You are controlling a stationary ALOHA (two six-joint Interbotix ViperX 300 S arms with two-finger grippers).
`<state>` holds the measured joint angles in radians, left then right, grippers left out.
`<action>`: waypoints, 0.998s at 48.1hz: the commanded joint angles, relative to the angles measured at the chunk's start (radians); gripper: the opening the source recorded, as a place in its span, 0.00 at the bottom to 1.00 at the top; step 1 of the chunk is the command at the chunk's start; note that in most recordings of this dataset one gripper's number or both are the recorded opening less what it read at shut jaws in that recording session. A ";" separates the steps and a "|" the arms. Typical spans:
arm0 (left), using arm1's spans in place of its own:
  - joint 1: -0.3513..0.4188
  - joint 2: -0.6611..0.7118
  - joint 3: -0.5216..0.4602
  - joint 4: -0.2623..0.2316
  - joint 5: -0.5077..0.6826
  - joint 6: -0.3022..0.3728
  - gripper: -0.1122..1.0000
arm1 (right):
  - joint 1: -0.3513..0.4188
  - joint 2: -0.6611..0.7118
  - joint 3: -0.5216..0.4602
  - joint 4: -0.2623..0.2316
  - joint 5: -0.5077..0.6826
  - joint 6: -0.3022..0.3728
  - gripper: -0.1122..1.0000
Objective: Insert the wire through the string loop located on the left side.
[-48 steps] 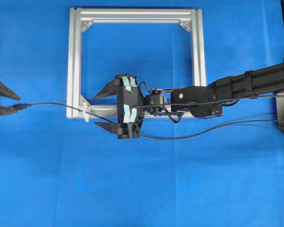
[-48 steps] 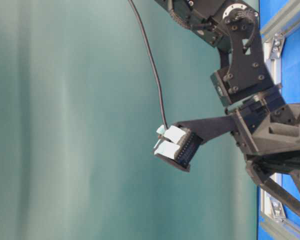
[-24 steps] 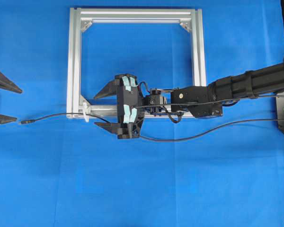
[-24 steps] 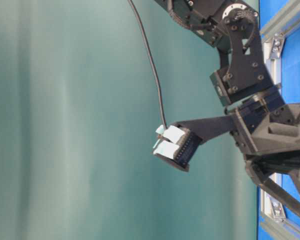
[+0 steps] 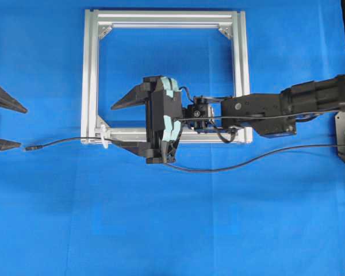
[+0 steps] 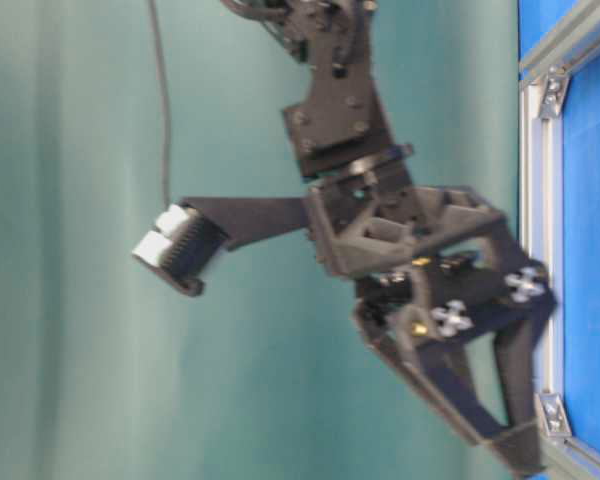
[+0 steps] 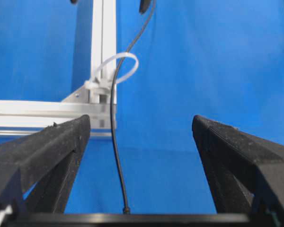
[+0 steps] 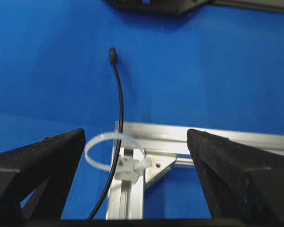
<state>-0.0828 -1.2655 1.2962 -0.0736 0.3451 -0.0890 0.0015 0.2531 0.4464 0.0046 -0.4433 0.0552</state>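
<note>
Black wire (image 7: 114, 142) lies on the blue cloth (image 5: 172, 218), passing through the little white string loop (image 7: 117, 68).

From the left wrist camera, the left gripper (image 7: 141, 135) is nearest, its jaws wide apart and holding nothing, with the wire's plug tip (image 5: 30, 148) lying free between them. Next comes the loop, tied to the near left corner of the silver frame (image 5: 91, 75). Past it, the right gripper (image 5: 132, 127) hangs over the frame's bottom bar, jaws spread wide and holding nothing, as the wire runs on below it to the right.

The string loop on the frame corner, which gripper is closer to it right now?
Right. The right gripper hovers just beside the string loop over the frame; the left gripper sits apart at the far left edge.
</note>
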 commanded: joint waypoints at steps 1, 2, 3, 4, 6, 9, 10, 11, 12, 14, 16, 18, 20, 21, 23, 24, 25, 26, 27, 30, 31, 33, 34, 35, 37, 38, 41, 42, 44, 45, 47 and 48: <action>-0.002 0.008 -0.012 0.005 -0.017 0.003 0.85 | -0.002 -0.058 -0.018 0.000 0.009 0.002 0.96; -0.002 0.008 -0.012 0.006 -0.020 0.003 0.85 | -0.002 -0.064 -0.020 0.000 0.014 0.002 0.96; -0.002 0.008 -0.012 0.006 -0.021 0.003 0.85 | -0.002 -0.069 -0.021 -0.002 0.018 0.002 0.96; -0.002 0.006 -0.012 0.008 -0.023 0.003 0.85 | -0.002 -0.074 -0.021 0.000 0.021 0.002 0.96; -0.002 0.006 -0.012 0.009 -0.028 0.003 0.85 | -0.002 -0.081 -0.025 -0.002 0.028 0.002 0.96; -0.002 0.006 -0.012 0.014 -0.037 0.003 0.85 | -0.002 -0.094 -0.029 0.000 0.038 0.003 0.96; 0.000 0.006 -0.012 0.015 -0.040 0.005 0.85 | -0.002 -0.098 -0.029 0.002 0.043 0.003 0.96; 0.002 0.006 -0.012 0.015 -0.041 0.005 0.85 | -0.002 -0.103 -0.031 0.002 0.046 0.005 0.96; 0.003 0.006 -0.012 0.015 -0.043 0.005 0.85 | -0.002 -0.107 -0.032 0.003 0.048 0.006 0.96; 0.006 0.006 -0.012 0.015 -0.049 0.005 0.85 | -0.002 -0.117 -0.035 0.002 0.054 0.006 0.96; 0.011 0.006 -0.012 0.015 -0.054 0.005 0.85 | -0.002 -0.126 -0.037 0.002 0.054 0.006 0.96; 0.014 0.006 -0.012 0.015 -0.058 0.006 0.85 | -0.002 -0.132 -0.037 0.003 0.055 0.008 0.96; 0.018 0.006 -0.012 0.015 -0.064 0.006 0.85 | -0.002 -0.138 -0.035 0.003 0.055 0.008 0.96; 0.020 0.006 -0.012 0.015 -0.067 0.006 0.85 | -0.002 -0.141 -0.037 0.003 0.057 0.008 0.96; 0.023 0.005 -0.012 0.015 -0.072 0.006 0.85 | -0.002 -0.143 -0.037 0.003 0.060 0.008 0.96; 0.025 0.006 -0.012 0.015 -0.074 0.006 0.85 | -0.002 -0.144 -0.037 0.003 0.061 0.008 0.96; 0.026 0.006 -0.012 0.015 -0.077 0.006 0.85 | -0.002 -0.144 -0.035 0.002 0.063 0.008 0.96; 0.026 0.006 -0.012 0.015 -0.078 0.006 0.85 | -0.002 -0.144 -0.037 0.003 0.064 0.008 0.96; 0.026 0.006 -0.011 0.015 -0.080 0.006 0.85 | -0.002 -0.144 -0.037 0.003 0.064 0.008 0.96; 0.028 0.006 -0.012 0.015 -0.083 0.006 0.85 | -0.002 -0.144 -0.037 0.003 0.067 0.008 0.96; 0.028 0.006 -0.012 0.015 -0.083 0.006 0.85 | -0.002 -0.143 -0.037 0.003 0.069 0.008 0.96; 0.028 0.006 -0.011 0.015 -0.084 0.006 0.85 | -0.002 -0.143 -0.037 0.003 0.071 0.008 0.96; 0.028 0.006 -0.011 0.015 -0.086 0.006 0.85 | -0.002 -0.144 -0.037 0.003 0.071 0.008 0.96; 0.028 0.006 -0.012 0.015 -0.086 0.006 0.85 | -0.002 -0.144 -0.035 0.003 0.071 0.008 0.96; 0.028 0.006 -0.011 0.015 -0.086 0.006 0.85 | -0.002 -0.143 -0.035 0.003 0.072 0.008 0.96; 0.028 0.006 -0.012 0.015 -0.086 0.006 0.85 | -0.002 -0.143 -0.035 0.003 0.072 0.008 0.96; 0.028 0.006 -0.012 0.015 -0.086 0.005 0.85 | -0.002 -0.143 -0.035 0.003 0.074 0.008 0.96; 0.028 0.006 -0.011 0.015 -0.086 0.006 0.85 | -0.002 -0.143 -0.035 0.003 0.074 0.008 0.96; 0.028 0.006 -0.011 0.015 -0.086 0.006 0.85 | -0.002 -0.143 -0.035 0.003 0.075 0.008 0.96; 0.028 0.006 -0.012 0.015 -0.086 0.006 0.85 | -0.002 -0.144 -0.035 0.002 0.075 0.008 0.96; 0.028 0.006 -0.012 0.015 -0.086 0.006 0.85 | -0.002 -0.143 -0.035 0.003 0.078 0.008 0.96; 0.028 0.006 -0.011 0.015 -0.086 0.006 0.85 | -0.002 -0.144 -0.035 0.002 0.078 0.008 0.96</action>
<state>-0.0583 -1.2671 1.2977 -0.0614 0.2684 -0.0844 0.0015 0.1488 0.4341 0.0046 -0.3636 0.0614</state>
